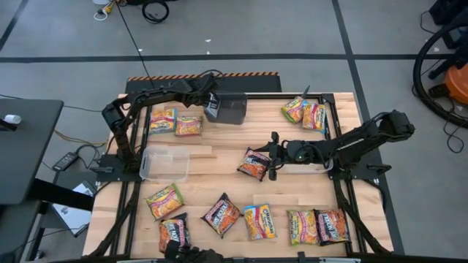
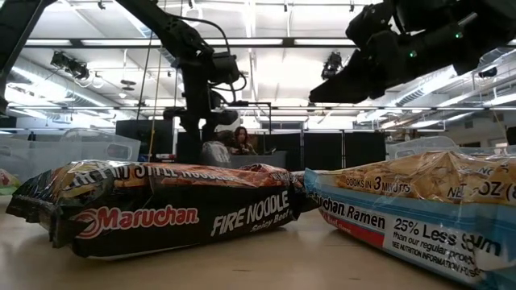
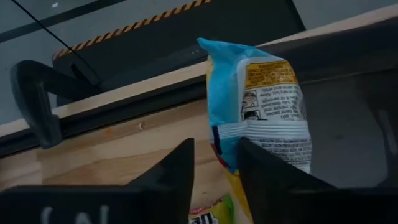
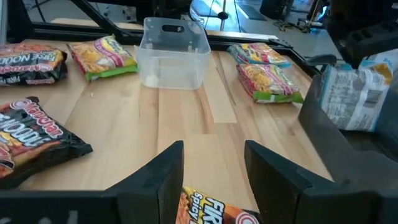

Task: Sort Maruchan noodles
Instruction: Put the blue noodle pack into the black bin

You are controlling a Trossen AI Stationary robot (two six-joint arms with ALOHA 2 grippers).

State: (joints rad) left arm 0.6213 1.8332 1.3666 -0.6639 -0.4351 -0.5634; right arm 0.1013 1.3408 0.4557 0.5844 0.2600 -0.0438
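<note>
Left claw (image 3: pixel 216 142) at the dark grey bin (image 1: pixel 232 109) on the far edge of the worktop (image 1: pixel 219 157), fingers parted, a blue-labelled packet (image 3: pixel 258 106) standing on end just ahead with its lower edge down between them; contact impossible to tell. Probably placed there to drop that flavour into the bin. Right claw (image 4: pixel 214 149) well above mid-worktop, jaws wide, above a dark Fire packet (image 1: pixel 255 164), seemingly lined up for the next pick. Other Maruchan noodles (image 1: pixel 259 221) flat on the worktop: 6 along the near edge, a blue-edged and a green-edged one beside the bin, a green and a blue-edged one at the far right corner, likely sorted piles. Clear tub (image 1: pixel 165 162) near the left side, apparently another sorting slot
</note>
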